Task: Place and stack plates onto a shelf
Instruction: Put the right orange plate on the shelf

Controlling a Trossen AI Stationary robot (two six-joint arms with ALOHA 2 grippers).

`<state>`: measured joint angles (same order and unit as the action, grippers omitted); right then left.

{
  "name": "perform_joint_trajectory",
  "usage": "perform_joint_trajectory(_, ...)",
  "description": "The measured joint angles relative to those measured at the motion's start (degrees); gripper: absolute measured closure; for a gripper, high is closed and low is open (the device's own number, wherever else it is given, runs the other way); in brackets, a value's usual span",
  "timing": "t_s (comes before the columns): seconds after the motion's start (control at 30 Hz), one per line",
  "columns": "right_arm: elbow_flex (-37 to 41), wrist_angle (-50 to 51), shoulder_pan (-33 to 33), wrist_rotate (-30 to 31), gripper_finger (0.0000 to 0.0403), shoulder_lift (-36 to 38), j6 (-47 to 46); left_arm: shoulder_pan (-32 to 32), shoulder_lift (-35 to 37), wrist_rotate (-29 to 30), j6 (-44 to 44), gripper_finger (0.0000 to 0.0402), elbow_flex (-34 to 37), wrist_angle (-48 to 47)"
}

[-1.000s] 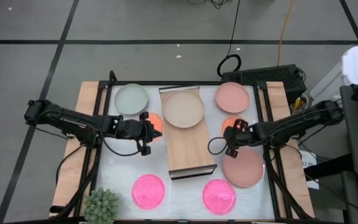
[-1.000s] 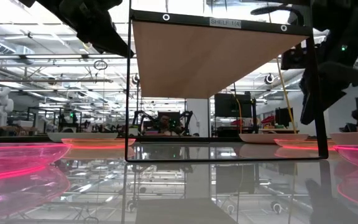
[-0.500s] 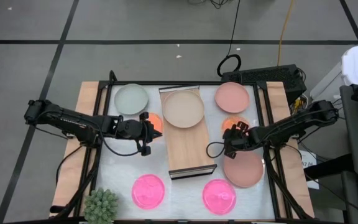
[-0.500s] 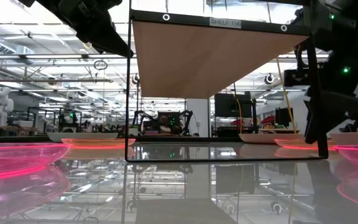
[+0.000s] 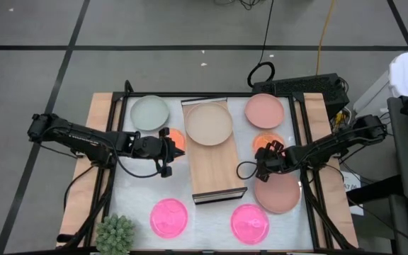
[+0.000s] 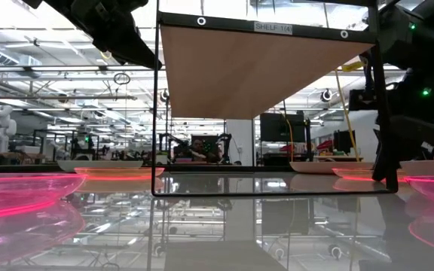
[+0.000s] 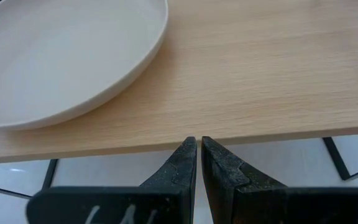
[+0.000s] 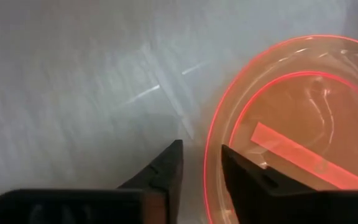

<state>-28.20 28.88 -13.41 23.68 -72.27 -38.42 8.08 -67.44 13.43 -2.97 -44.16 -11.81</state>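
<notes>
I'm lining the right gripper (image 8: 201,165) on the small orange plate (image 8: 291,130); fingers slightly parted, empty; next straddle its rim; left gripper (image 7: 199,158) closed, empty, beside the shelf (image 7: 260,68).

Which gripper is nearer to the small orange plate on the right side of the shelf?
The right gripper. It hangs just beside that orange plate, fingers slightly apart at its rim. The left gripper is across the shelf, on its other side.

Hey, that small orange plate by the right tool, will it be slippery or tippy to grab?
The small orange plate looks glossy, so probably slippery. Its thin raised rim suggests it is rigid and light, likely skidding on the white tabletop when the right tool nudges it.
</notes>
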Motion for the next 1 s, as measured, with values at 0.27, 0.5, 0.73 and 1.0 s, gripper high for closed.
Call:
perform_joint_trajectory(0.27,0.09,-0.10,0.04,0.24,0.0397,-0.07,1.43,0.00,0.00,0.02,0.33,0.0371,0.00,0.00)
perform_joint_trajectory(0.5,0.13,-0.23,0.09,0.33,0.0397,-0.09,1.47,0.00,0.00,0.02,0.82,0.0371,0.00,0.00)
perform_joint_trajectory(0.73,-0.30,-0.13,0.09,0.09,0.0402,-0.09,1.41,0.00,0.00,0.02,0.82,0.0371,0.00,0.00)
perform_joint_trajectory(1.0,-2.75,2.41,0.09,-0.20,0.0403,-0.15,1.33,0.00,0.00,0.02,0.84,0.0371,0.00,-0.10)
